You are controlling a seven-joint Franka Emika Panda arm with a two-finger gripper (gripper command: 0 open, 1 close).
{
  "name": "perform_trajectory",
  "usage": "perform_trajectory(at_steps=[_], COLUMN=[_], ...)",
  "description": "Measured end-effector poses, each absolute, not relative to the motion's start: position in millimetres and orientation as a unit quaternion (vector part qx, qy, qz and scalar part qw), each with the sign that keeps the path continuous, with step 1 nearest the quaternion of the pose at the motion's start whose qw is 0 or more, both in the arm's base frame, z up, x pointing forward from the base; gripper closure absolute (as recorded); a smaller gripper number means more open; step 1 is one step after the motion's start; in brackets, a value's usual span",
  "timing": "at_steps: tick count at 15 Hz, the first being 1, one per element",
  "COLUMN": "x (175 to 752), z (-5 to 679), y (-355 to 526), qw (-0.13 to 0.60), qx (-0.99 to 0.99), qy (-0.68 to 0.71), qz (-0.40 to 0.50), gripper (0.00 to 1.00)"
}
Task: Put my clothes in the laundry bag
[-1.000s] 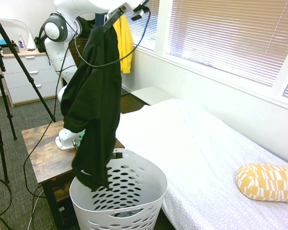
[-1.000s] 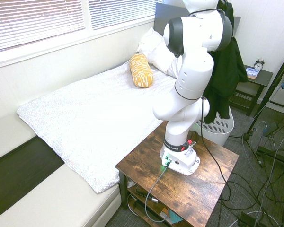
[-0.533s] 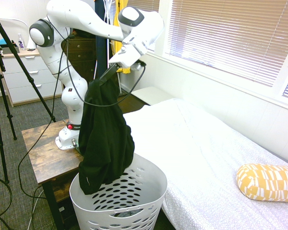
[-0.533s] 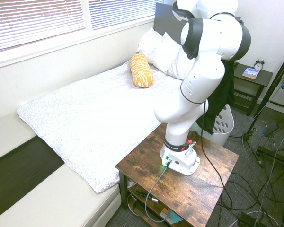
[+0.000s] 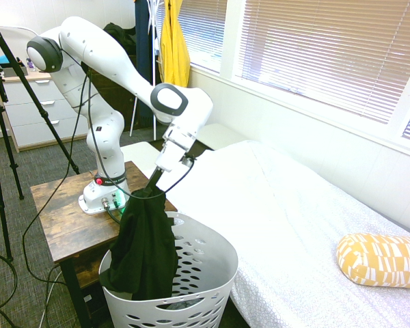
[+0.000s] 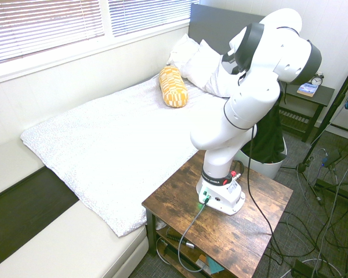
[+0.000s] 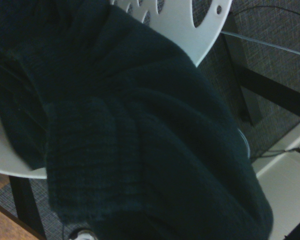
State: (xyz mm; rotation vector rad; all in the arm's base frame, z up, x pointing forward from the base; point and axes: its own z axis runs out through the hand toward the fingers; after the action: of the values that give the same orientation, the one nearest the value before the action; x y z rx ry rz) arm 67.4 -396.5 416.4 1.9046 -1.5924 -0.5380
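Black clothes [image 7: 140,145] drape over the white laundry bag [image 7: 190,30] rim.

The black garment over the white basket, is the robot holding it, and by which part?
Yes. The gripper is shut on the black garment at its bunched top end; the rest hangs into the white laundry basket.

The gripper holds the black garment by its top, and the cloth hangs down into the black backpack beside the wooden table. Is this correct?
Not quite. The gripper does hold the black garment by its top, but the cloth hangs down into the white laundry basket, not a backpack. The first exterior view shows this. The basket does stand beside the wooden table.
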Motion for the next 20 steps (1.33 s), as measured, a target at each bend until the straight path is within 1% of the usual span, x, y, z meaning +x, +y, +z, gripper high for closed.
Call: perform_trajectory(at_steps=[4,6,7,10,12,15,18,20], x=[67.9,76.6,90.0,170.8,232.8,319.1,380.6,410.0], z=[378.3,384.7,401.7,477.2,498.9,483.5,448.4,432.8], y=[-390.2,-392.6,-392.0,-362.2,-321.7,-248.0,-157.4,-90.0], qw=[0.297,0.283,0.267,0.214,0.19,0.164,0.142,0.108], qx=[0.713,0.718,0.724,0.761,0.791,0.823,0.845,0.858], qy=[-0.602,-0.613,-0.621,-0.611,-0.581,-0.533,-0.495,-0.478], qz=[-0.202,-0.167,-0.141,-0.041,0.022,0.108,0.143,0.154], gripper=[0.0,0.0,0.0,0.0,0.0,0.0,0.0,0.0])
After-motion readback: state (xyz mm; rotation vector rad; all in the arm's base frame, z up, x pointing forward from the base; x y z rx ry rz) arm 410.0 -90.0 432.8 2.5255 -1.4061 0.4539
